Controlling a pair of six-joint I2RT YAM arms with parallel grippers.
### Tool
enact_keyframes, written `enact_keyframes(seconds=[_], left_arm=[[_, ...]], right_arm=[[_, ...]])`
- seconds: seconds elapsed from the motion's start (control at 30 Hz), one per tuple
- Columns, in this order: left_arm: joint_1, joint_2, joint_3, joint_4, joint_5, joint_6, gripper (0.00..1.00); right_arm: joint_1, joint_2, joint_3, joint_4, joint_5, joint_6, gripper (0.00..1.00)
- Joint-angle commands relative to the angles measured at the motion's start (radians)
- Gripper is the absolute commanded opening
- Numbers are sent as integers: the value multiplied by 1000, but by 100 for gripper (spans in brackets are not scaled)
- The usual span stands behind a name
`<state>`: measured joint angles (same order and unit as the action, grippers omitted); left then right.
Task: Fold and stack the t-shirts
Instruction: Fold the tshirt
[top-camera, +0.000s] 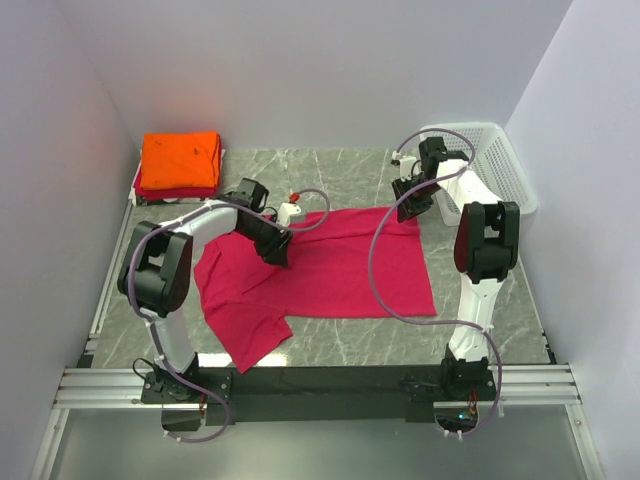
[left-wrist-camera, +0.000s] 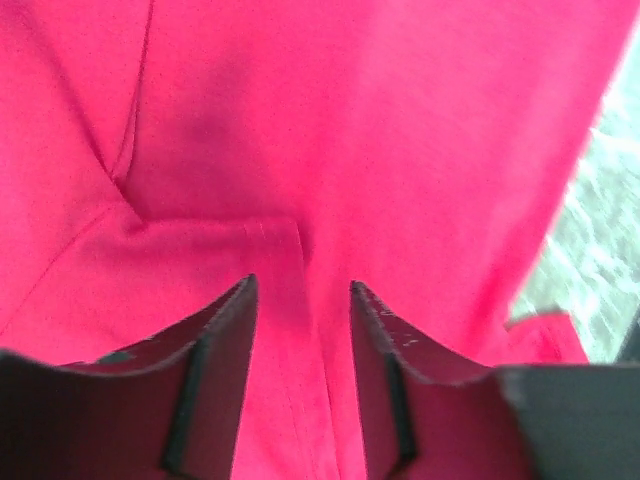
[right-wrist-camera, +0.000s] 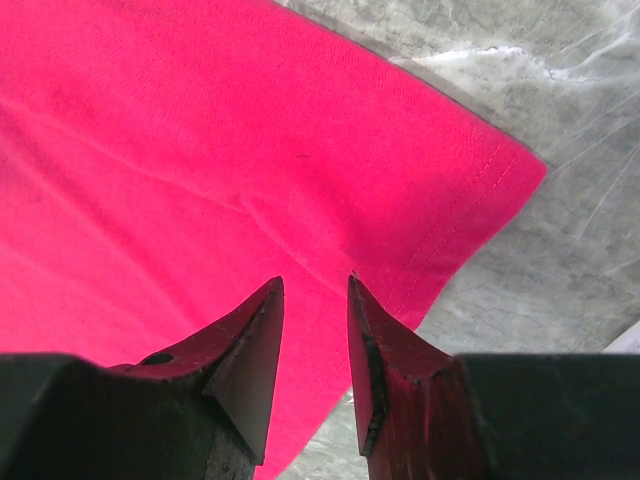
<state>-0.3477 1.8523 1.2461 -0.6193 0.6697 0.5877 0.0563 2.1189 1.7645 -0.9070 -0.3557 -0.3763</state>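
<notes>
The pink t-shirt (top-camera: 340, 270) lies spread flat on the table (top-camera: 480, 300), and its fold looks barely begun. The left gripper (left-wrist-camera: 301, 290) hangs over a seam and the right gripper (right-wrist-camera: 316, 285) over a hem corner, both with jaws apart. Next, each probably needs to pinch cloth.

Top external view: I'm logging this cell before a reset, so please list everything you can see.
pink tee: one, crimson-pink, spread open mid-table
orange tee: one, bright orange, folded, on top of the back-left stack
red tee: one, red, folded, under the orange tee
basket: one, white mesh, back-right corner
table: one, grey marbled
left arm: one, white and black, near edge, reaching over the pink tee
right arm: one, white and black, near edge, reaching to the back right
left gripper: one, black, jaws apart, low over the pink tee
right gripper: one, black, jaws apart, over the pink tee's hem corner
</notes>
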Motion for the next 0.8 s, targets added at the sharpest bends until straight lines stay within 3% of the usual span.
enact_keyframes(seconds=[0.0,0.13,0.23,0.4,0.63,0.77], left_arm=[[59,-94,9,-82,76,99,49],[229,-58,113,-200,159,146,52],[289,-7,183,-208,119,115,52],[380,-2,180,91,-13,-156,51],[441,109,263,211,-186,-339,46],[450,145,260,237,-240,-410,48]], right_arm=[[-6,19,41,-12,9,-12,39],[-4,42,76,-18,1,-6,37],[-3,56,96,-13,0,2,37],[4,93,130,23,43,33,34],[27,179,202,51,168,106,25],[45,226,230,45,211,123,24]])
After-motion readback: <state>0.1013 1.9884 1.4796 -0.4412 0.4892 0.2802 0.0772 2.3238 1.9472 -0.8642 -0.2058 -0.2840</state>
